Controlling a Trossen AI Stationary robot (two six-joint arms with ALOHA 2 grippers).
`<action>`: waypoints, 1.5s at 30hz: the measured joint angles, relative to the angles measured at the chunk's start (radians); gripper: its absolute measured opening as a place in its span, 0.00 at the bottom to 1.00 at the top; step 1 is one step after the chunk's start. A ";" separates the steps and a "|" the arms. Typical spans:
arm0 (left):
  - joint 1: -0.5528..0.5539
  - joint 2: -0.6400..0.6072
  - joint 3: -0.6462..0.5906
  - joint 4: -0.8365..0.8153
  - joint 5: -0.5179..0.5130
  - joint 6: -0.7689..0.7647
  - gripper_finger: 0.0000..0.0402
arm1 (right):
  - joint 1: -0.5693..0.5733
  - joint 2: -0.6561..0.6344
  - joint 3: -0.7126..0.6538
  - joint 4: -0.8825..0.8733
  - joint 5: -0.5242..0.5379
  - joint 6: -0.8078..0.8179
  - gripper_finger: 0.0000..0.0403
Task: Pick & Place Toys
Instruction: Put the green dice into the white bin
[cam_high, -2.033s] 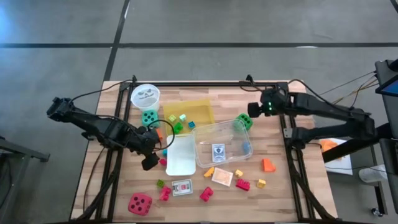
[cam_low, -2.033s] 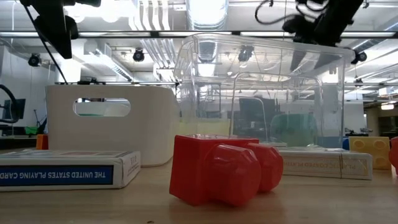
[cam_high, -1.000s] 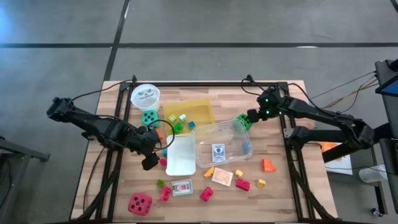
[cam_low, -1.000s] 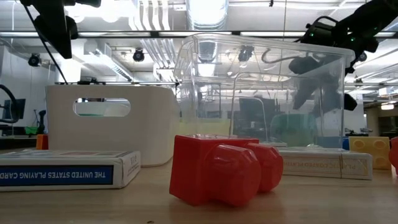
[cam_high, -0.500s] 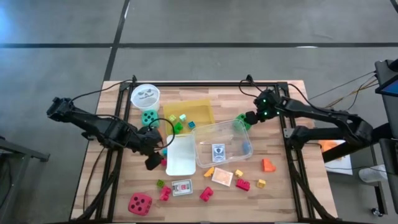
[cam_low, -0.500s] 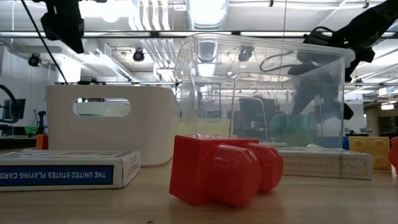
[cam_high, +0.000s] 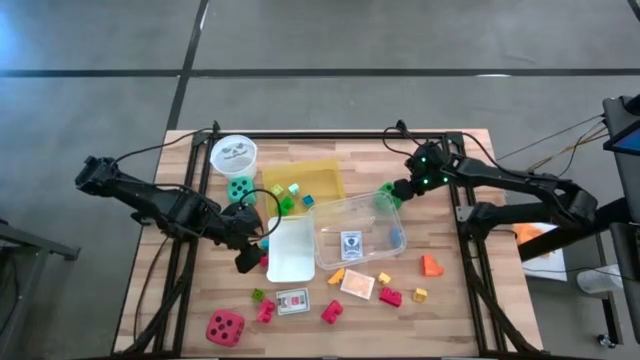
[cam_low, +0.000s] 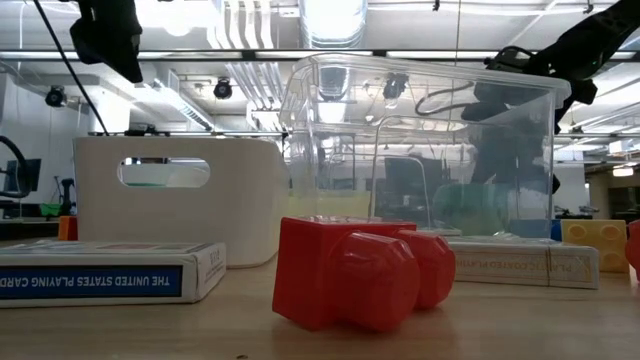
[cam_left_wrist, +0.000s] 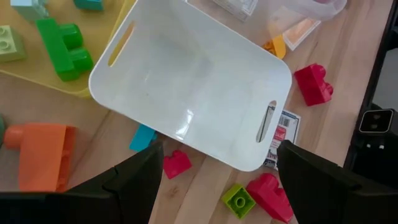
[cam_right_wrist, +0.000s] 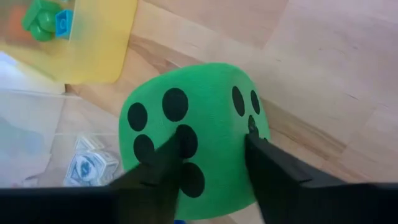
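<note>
The right tool (cam_right_wrist: 208, 163) sits down on the green die (cam_right_wrist: 193, 140), its two dark fingers laid across the die's top face and drawn narrow against it; whether they truly pinch it yet cannot be told. That die is a soft-looking bright green cube with rounded corners and black dots, several showing on the face under the fingers and a few more on the side next to it. It rests on the wooden counter (cam_high: 450, 310) at the far right corner of the clear plastic box (cam_high: 362, 232), just beside the yellow tray (cam_high: 320, 177). A card pack (cam_high: 350, 243) lies inside the box. The left tool (cam_left_wrist: 214, 186) hangs wide and empty just left of the white bin (cam_left_wrist: 193, 81), near the counter's left side. Around that bin lie small blocks: an orange one (cam_left_wrist: 38, 155), a green one (cam_left_wrist: 62, 42) on the tray edge, red ones (cam_left_wrist: 313, 85) and a lime one (cam_left_wrist: 239, 200). A teal die (cam_high: 240, 188) stands beside the white round cup (cam_high: 233, 153), and a red die (cam_high: 225, 327) sits at the near left corner.
</note>
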 joint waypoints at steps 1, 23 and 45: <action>0.000 0.000 0.000 0.000 0.000 0.000 0.75 | 0.000 0.000 -0.001 -0.002 -0.007 -0.005 0.26; 0.000 0.000 -0.006 0.002 -0.051 0.000 0.75 | 0.001 -0.145 0.001 -0.088 0.024 -0.046 0.10; 0.000 0.001 -0.007 0.012 -0.154 -0.034 0.75 | -0.001 -0.458 0.062 -0.137 0.106 -0.046 0.08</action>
